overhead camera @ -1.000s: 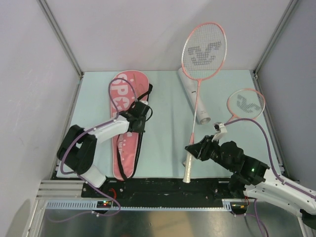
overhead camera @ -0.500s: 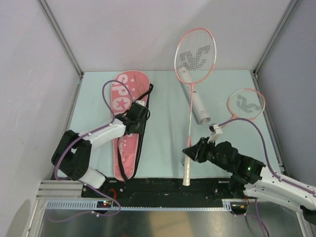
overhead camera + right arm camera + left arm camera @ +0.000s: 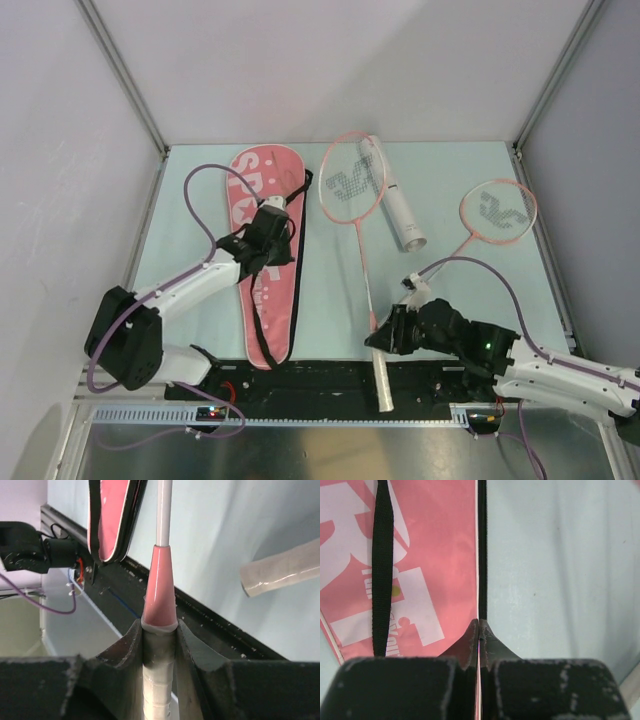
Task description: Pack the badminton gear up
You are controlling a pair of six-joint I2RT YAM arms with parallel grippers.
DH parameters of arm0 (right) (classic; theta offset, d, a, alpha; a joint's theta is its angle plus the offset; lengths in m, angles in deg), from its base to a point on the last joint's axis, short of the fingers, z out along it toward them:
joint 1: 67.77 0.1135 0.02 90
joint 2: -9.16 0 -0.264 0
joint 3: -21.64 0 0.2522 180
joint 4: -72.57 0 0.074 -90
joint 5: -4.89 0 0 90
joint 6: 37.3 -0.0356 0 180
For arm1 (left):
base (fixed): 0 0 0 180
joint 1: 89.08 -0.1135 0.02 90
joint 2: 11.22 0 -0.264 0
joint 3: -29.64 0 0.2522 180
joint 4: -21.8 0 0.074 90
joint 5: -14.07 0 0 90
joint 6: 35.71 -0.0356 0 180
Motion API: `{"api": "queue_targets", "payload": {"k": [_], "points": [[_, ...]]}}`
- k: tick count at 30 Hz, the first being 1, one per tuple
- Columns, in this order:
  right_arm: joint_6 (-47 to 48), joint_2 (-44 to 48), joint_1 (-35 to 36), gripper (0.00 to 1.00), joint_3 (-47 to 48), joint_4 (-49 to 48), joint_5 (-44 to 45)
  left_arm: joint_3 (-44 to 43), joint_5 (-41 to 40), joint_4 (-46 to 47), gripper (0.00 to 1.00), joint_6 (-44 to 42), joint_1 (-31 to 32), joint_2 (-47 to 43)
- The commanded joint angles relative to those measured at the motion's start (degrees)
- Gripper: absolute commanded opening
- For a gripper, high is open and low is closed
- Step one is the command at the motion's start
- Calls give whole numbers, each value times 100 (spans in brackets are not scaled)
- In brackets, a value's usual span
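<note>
The pink "SPORT" bag point(image 3: 252, 190) lies flat at the left with its black strap point(image 3: 382, 565) on top. My left gripper point(image 3: 268, 228) is shut on the bag's right zipper edge point(image 3: 482, 545), a thin pink strip pinched between the jaws point(image 3: 479, 626). My right gripper point(image 3: 386, 335) is shut on the top of a racket's pale handle point(image 3: 160, 680), below its pink cone point(image 3: 161, 585). That racket's head point(image 3: 352, 185) lies between the bag and the white tube point(image 3: 395, 200). The second racket point(image 3: 497, 212) lies at the right. No shuttlecocks are visible.
Grey walls and metal posts bound the table on three sides. The black rail point(image 3: 330, 375) runs along the near edge, and the held handle's end point(image 3: 383, 385) sticks out over it. A pale wrapped handle point(image 3: 280, 572) lies to the right of my right gripper.
My right gripper pulled its racket left and toward the near edge; the head dropped from the back wall onto the table beside the bag. My left gripper shifted along the bag's edge, and the bag's lower end swung right.
</note>
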Motion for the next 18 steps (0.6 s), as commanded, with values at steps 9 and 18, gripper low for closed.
{"api": "queue_targets", "payload": {"k": [9, 18], "points": [[-601, 485, -95, 0, 7, 429, -840, 196, 433, 635, 7, 57, -10, -359], [-570, 662, -65, 0, 208, 518, -356, 299, 428, 642, 49, -72, 25, 460]]}}
